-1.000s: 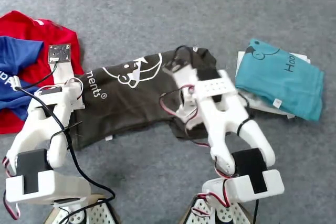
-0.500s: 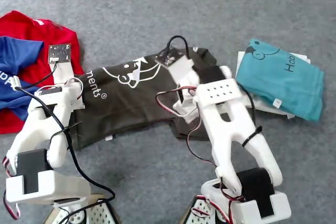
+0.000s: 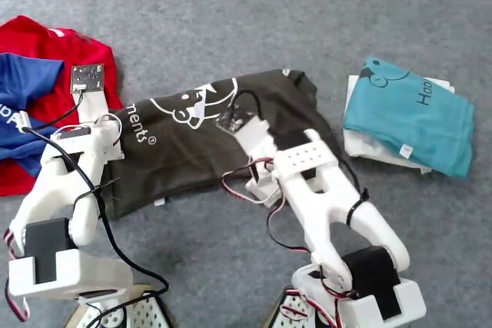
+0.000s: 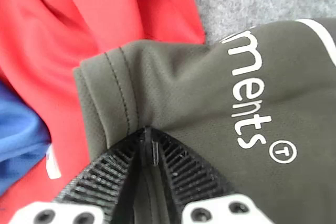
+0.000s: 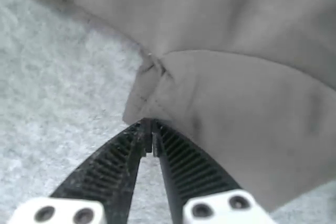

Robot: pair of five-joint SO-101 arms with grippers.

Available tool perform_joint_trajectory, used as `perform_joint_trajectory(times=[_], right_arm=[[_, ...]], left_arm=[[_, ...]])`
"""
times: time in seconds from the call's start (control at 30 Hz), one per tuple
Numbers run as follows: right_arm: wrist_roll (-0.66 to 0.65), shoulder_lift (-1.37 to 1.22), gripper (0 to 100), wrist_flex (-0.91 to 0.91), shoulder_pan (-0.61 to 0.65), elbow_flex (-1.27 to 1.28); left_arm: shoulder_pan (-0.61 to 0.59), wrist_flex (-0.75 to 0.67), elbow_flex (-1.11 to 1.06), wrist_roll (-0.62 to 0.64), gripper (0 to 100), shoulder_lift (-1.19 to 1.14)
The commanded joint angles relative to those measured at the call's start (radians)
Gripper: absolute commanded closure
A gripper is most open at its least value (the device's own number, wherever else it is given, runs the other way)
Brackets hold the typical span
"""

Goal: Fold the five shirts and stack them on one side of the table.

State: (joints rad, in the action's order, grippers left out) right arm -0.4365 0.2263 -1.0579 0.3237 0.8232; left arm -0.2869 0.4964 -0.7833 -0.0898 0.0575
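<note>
My left pincer [image 4: 148, 145] is clamped on the left end of the dark olive printed shirt [image 3: 192, 144], and my right pincer [image 5: 150, 136] pinches its near edge. The shirt's long axis runs across the grey felt bench [image 3: 231, 28] between them.

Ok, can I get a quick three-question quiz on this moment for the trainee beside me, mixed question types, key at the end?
1. True or false: the teal shirt lies folded on top of a white shirt.
2. The left gripper is shut on: A the teal shirt; B the dark shirt; C nothing.
3. Fill in: the ___ shirt lies partly over the red shirt.
Key: 1 true; 2 B; 3 the blue shirt.
</note>
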Motion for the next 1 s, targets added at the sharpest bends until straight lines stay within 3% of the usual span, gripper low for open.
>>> perform_joint_trajectory(times=[0.0,0.13,0.27,0.37,0.47,0.67,0.83,0.97], right_arm=[[-0.005,0.073,98.3,-0.064,-0.077,-0.099],[-0.011,0.125,98.2,-0.18,-0.19,-0.418],[-0.031,0.027,98.1,-0.189,-0.209,-0.67],[-0.031,-0.154,98.2,-0.137,-0.212,-0.786],[0.002,-0.357,98.3,-0.127,-0.212,-0.928],[0.071,-0.67,98.3,-0.08,-0.213,-1.204],[0.288,-0.881,98.3,0.141,-0.224,-1.227],[0.405,-0.892,98.3,0.161,-0.213,-1.218]], left_arm=[[-0.018,0.026,0.058,0.011,97,0.009],[-0.027,0.222,0.131,0.011,97,0.12],[-0.022,0.394,0.2,0.011,97,0.319],[-0.031,0.411,0.229,0.011,97,0.434],[-0.045,0.319,0.237,0.015,97,0.43],[-0.016,0.247,0.453,0.02,97,0.137],[0.01,0.247,0.748,0.02,97,-0.176],[0.03,0.255,0.961,0.018,97,-0.463]])
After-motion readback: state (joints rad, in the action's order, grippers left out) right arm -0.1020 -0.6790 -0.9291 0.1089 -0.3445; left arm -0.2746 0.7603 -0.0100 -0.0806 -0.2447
